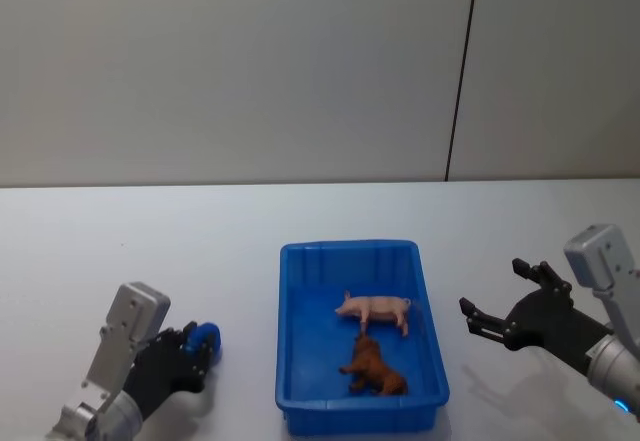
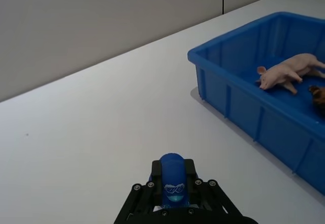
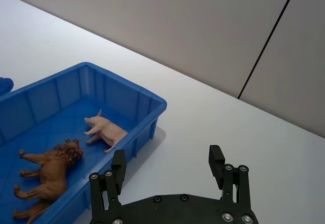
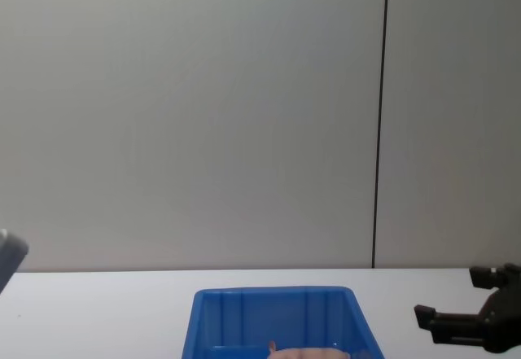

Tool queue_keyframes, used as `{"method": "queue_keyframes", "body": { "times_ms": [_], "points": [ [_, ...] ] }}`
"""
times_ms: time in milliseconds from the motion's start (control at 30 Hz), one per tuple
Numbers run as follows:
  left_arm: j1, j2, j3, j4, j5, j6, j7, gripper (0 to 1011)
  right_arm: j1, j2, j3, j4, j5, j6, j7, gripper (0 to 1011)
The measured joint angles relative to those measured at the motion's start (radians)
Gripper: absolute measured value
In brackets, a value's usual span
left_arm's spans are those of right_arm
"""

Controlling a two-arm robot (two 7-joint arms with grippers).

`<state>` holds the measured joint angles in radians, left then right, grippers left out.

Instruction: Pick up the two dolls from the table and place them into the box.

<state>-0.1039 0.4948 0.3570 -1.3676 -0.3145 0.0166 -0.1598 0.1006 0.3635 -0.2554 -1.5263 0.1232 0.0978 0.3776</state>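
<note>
Left gripper (image 1: 188,353) is clamping the blue doll (image 1: 203,337) left of the box (image 1: 361,416); right gripper (image 1: 505,306) is hovering spread, empty. Pink pig (image 1: 375,309) and brown lion (image 1: 374,368) are lying inside.

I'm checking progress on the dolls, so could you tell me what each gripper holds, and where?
The left gripper clamps the blue doll around its lower body. The right gripper is open and holds nothing.
</note>
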Motion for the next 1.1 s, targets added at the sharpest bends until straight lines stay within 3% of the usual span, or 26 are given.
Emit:
{"method": "queue_keyframes", "body": {
  "times_ms": [500, 833, 1100],
  "points": [
    [-0.046, -0.025, -0.004, -0.108, 0.074, -0.005, 0.003, 183, 0.0, 0.0, 0.0, 0.0, 0.0, 0.0, 0.0, 1001],
    [-0.11, -0.099, 0.025, -0.148, 0.12, -0.02, -0.029, 133, 0.0, 0.0, 0.0, 0.0, 0.0, 0.0, 0.0, 1001],
    [-0.129, -0.132, 0.041, -0.163, 0.123, -0.022, -0.045, 342, 0.0, 0.0, 0.0, 0.0, 0.0, 0.0, 0.0, 1001]
  ]
}}
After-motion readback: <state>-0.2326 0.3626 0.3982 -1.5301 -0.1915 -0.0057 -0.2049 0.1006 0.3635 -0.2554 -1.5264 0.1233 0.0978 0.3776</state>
